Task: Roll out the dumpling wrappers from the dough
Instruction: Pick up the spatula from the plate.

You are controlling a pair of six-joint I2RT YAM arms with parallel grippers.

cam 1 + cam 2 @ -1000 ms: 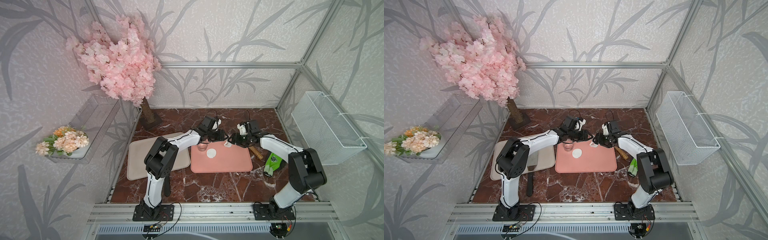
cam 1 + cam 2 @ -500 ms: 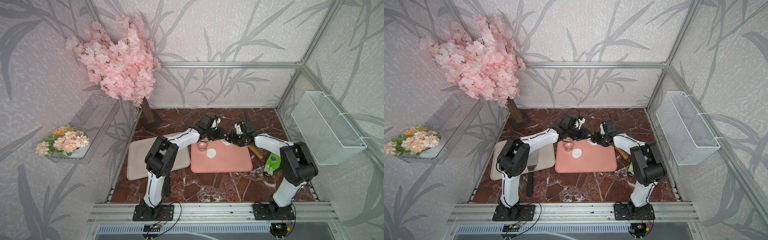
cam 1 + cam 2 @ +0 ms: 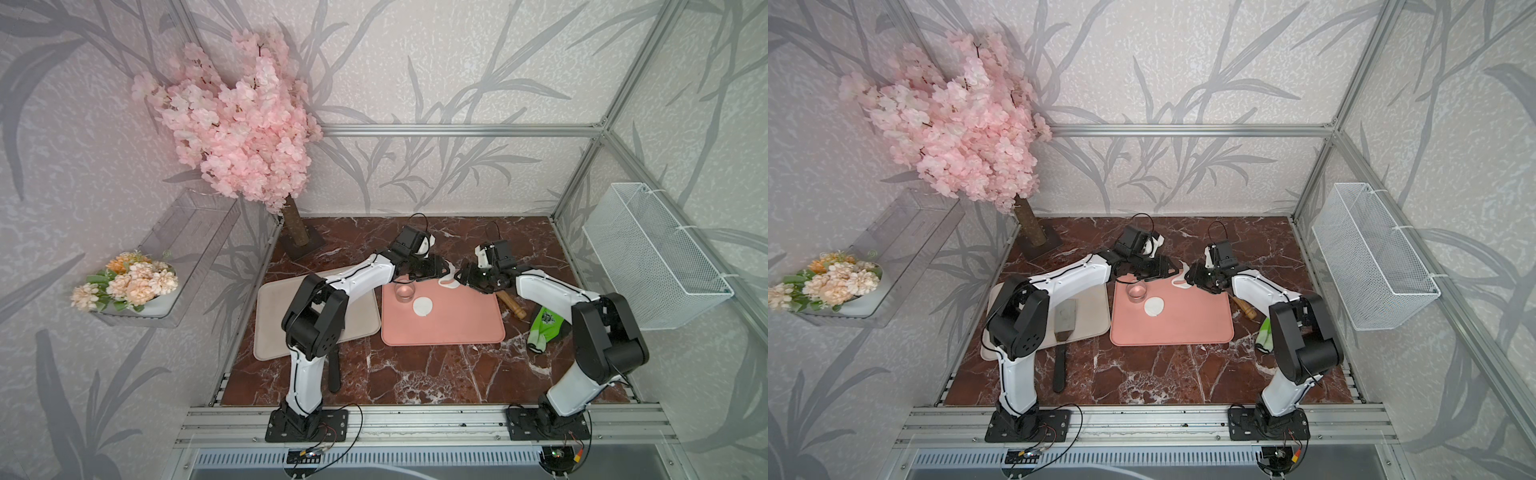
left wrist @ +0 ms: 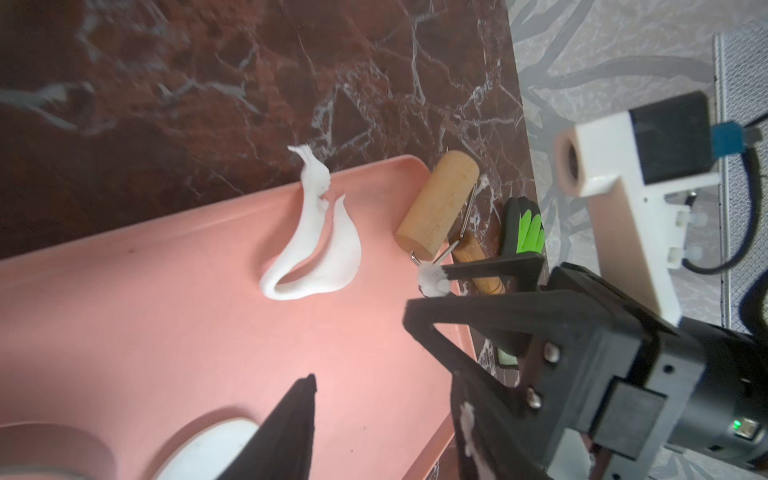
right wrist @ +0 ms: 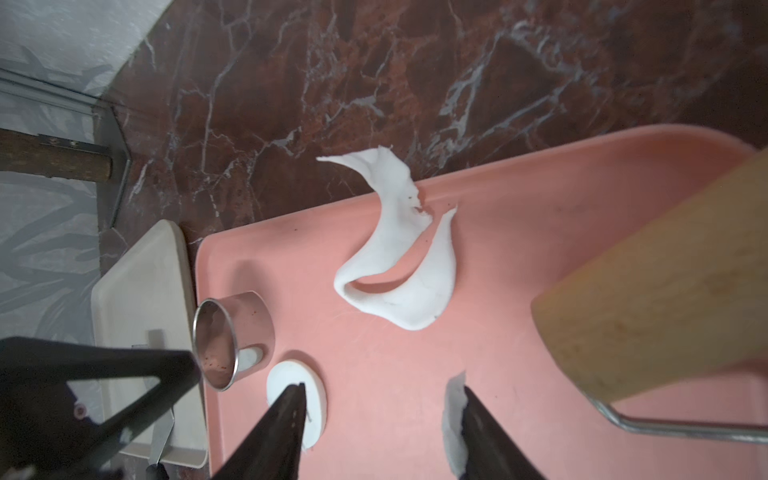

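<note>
Half-open and empty, left end effector (image 4: 386, 399) and right end effector (image 5: 381, 386) are flanking the ragged white dough scrap (image 5: 415, 299) at the pink mat's (image 5: 540, 232) twelve o'clock; grip its thick base.

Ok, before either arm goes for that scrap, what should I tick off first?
1. Left tool open, holding nothing: ok.
2. Right tool open, holding nothing: ok.
3. Right tool's fingers clean: not ok, white residue clings to one.
4. Scrap fully on the mat: not ok, its tail overhangs the far edge.
5. Wrapper flat on the mat, clear of both tools: ok.
6. Scrap loose from the mat: cannot tell.
</note>
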